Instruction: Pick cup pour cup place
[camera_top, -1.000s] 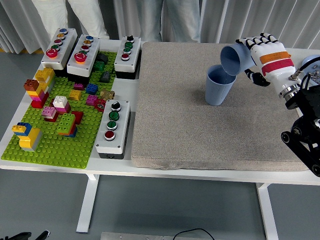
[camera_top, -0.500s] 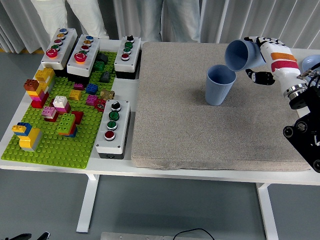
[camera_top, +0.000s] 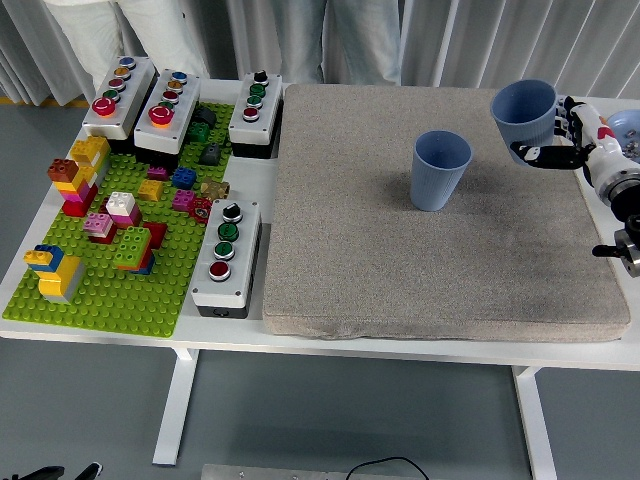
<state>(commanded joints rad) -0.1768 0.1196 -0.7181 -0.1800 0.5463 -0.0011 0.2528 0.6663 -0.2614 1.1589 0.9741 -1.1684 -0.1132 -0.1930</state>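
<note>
Head view: the right hand (camera_top: 560, 135) grips the held cup (camera_top: 524, 110) near the table's far right edge, its fingers along the cup's right side. A second ago this cup was tipped mouth-down over the standing cup (camera_top: 441, 170); half a second ago it was still tilted but lifting away. It is now upright, mouth up, well off to the right of the standing cup, which has not shifted from the far middle of the grey mat (camera_top: 400, 260). So the pour looks finished, and what remains is setting the held cup down, probably on the mat's right side. The left hand is almost out of view. The brick board (camera_top: 110, 290) and button boxes (camera_top: 224, 256) at the table's left side lie unchanged.
</note>
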